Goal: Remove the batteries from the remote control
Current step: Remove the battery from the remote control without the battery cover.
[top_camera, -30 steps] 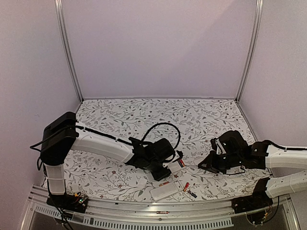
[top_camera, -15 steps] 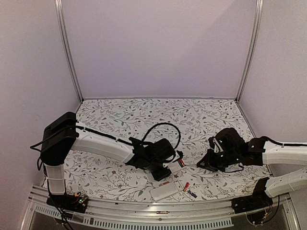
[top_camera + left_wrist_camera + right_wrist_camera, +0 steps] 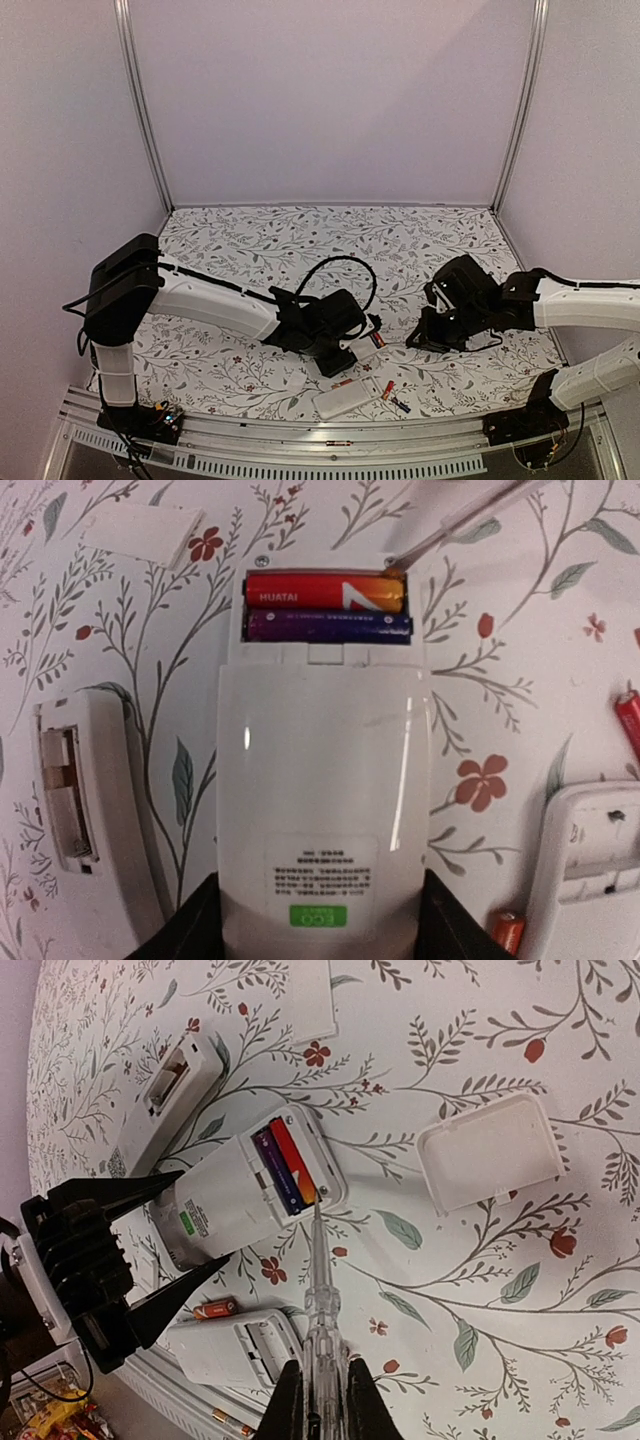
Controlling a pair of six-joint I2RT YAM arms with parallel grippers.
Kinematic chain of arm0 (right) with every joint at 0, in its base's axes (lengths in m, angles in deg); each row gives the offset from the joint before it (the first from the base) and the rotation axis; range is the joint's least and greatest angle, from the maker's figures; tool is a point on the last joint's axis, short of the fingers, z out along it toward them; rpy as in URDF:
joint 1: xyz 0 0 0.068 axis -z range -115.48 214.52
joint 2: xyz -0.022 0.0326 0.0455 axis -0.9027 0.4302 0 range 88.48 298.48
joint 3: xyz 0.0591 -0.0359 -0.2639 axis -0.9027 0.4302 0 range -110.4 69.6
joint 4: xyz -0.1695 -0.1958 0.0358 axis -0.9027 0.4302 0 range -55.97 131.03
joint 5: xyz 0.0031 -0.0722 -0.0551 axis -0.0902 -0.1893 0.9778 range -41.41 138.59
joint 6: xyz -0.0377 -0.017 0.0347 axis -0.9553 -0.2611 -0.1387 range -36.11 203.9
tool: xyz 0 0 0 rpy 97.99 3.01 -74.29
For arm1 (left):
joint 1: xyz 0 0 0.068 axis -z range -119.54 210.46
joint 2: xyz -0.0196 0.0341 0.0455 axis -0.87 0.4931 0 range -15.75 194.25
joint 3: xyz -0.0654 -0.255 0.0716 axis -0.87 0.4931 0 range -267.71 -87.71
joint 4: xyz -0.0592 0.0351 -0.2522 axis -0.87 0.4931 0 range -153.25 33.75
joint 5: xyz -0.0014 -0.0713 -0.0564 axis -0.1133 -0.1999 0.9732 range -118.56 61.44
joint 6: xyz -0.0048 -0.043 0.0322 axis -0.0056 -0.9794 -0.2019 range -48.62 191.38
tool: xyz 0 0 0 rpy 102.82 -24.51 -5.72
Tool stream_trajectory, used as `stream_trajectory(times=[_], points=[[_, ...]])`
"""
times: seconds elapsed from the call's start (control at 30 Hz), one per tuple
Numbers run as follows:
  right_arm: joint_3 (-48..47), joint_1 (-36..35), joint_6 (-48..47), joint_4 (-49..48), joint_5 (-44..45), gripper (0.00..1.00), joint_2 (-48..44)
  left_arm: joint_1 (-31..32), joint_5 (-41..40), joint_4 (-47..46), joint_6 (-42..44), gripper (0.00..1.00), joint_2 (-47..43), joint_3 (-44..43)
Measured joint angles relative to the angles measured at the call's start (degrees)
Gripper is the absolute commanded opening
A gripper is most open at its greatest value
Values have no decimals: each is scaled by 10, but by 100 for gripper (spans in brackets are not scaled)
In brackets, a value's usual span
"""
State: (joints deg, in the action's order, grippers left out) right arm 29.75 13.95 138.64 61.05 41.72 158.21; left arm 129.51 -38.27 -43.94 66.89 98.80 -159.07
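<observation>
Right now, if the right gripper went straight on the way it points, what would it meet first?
The right gripper holds a clear stick; its tip would likely meet the red battery in the remote first.

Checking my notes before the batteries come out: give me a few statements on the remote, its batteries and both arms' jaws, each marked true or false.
1. The remote has its battery bay uncovered, with two batteries inside. True.
2. Both batteries are black. False: one is a red battery, the other a purple battery.
3. The right arm's jaws are shut on a clear stick whose tip reaches the bay's corner by the red battery. True.
4. The left arm's jaws hang empty. False: they grip the remote by its sides.
5. No loose cover lies on the table. False: a white cover lies near the remote.
</observation>
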Motion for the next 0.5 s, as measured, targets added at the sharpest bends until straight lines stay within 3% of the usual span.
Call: stream_trajectory(times=[0.2, 0.5], points=[[-11, 11, -25, -9, -39, 0, 29, -1, -8, 5, -1, 25, -1, 0], [21, 92, -58, -65, -160, 0, 35, -3, -17, 12, -1, 24, -3, 1]])
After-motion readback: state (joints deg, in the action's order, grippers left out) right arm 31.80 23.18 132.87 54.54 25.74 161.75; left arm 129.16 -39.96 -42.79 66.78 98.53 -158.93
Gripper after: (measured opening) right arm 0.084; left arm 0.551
